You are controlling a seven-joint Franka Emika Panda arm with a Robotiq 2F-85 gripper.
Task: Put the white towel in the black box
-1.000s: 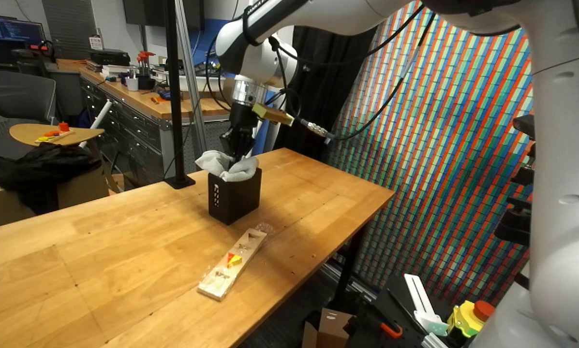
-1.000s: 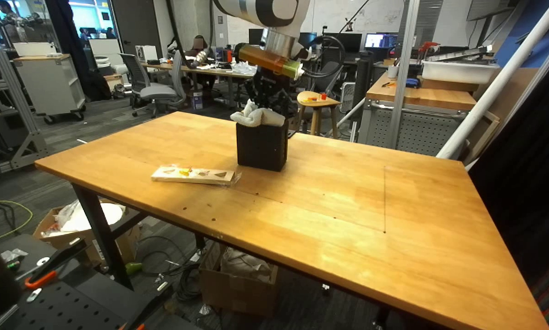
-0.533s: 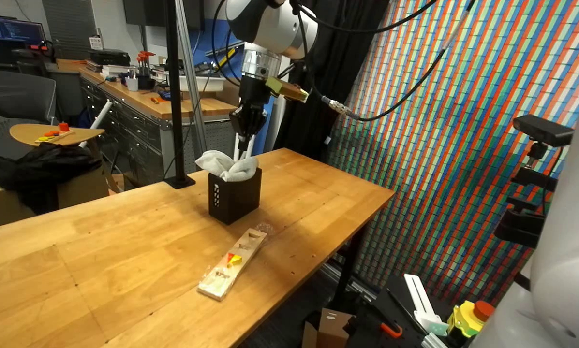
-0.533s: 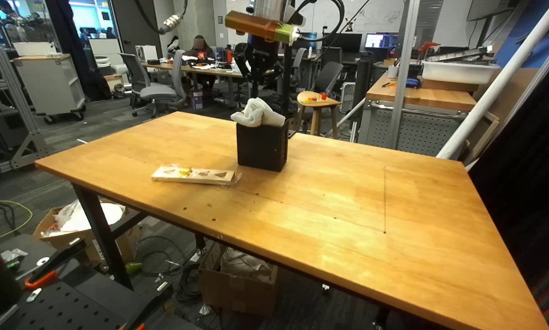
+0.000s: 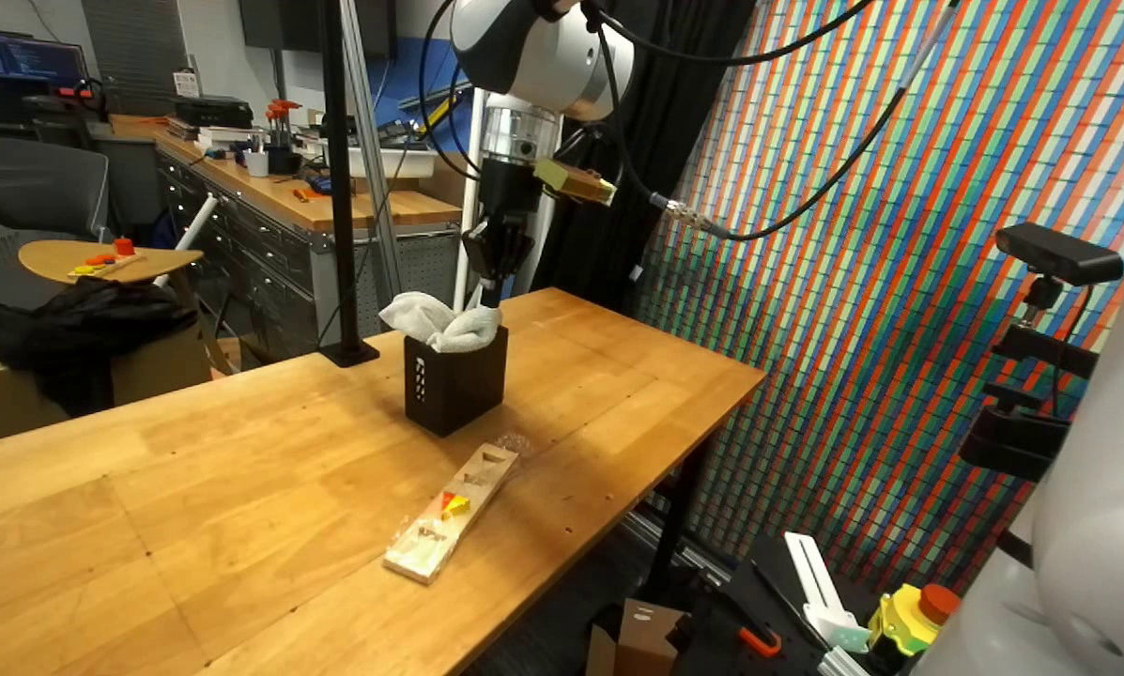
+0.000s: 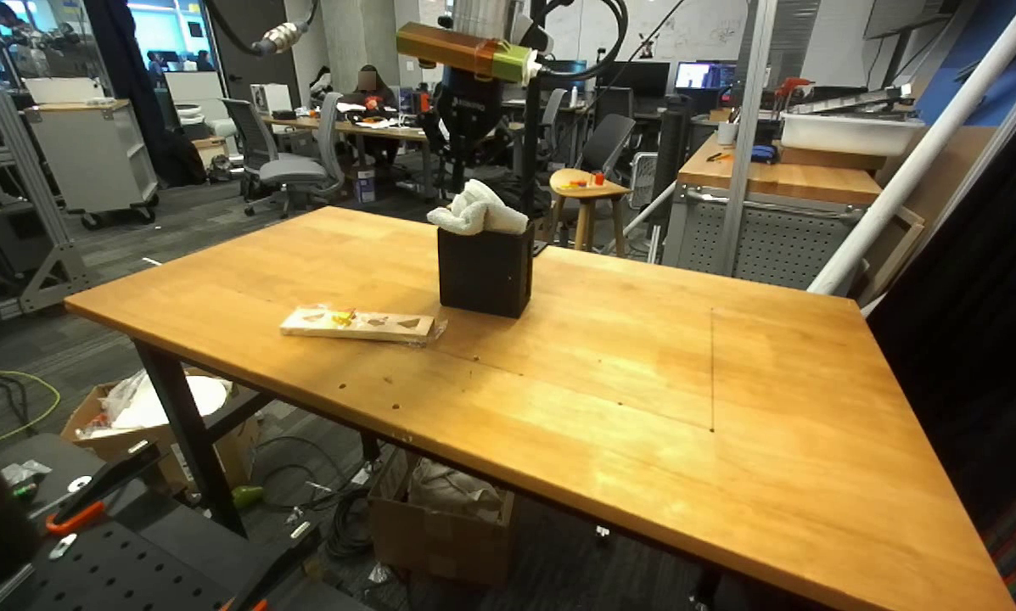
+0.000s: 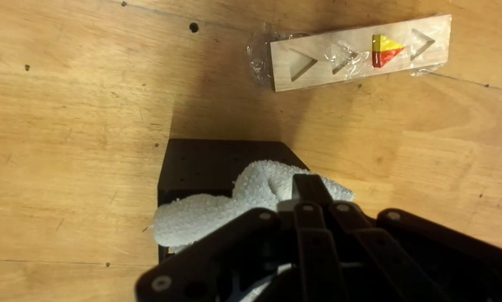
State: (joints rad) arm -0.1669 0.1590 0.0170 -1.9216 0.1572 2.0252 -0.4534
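Note:
The white towel (image 5: 463,329) is bunched in the mouth of the black box (image 5: 458,385), with folds sticking up above the rim. In an exterior view the towel (image 6: 478,210) bulges over the top of the box (image 6: 484,271). In the wrist view the towel (image 7: 209,216) covers much of the opening of the box (image 7: 217,163). My gripper (image 5: 491,294) is above the towel, beside its raised folds; its fingers (image 6: 458,176) look apart from the cloth. In the wrist view the fingertips (image 7: 311,186) are together with nothing visible between them. The box's inside is mostly hidden.
A wooden puzzle board (image 5: 454,512) in clear wrap lies on the table near the box; it also shows in an exterior view (image 6: 356,324) and the wrist view (image 7: 360,52). A black post (image 5: 341,188) stands at the table edge (image 5: 562,293) behind the box.
My gripper has risen out of the towel and shifted sideways, to the right in an exterior view, dipping slightly since half a second ago. The towel stays in the box, which has not moved.

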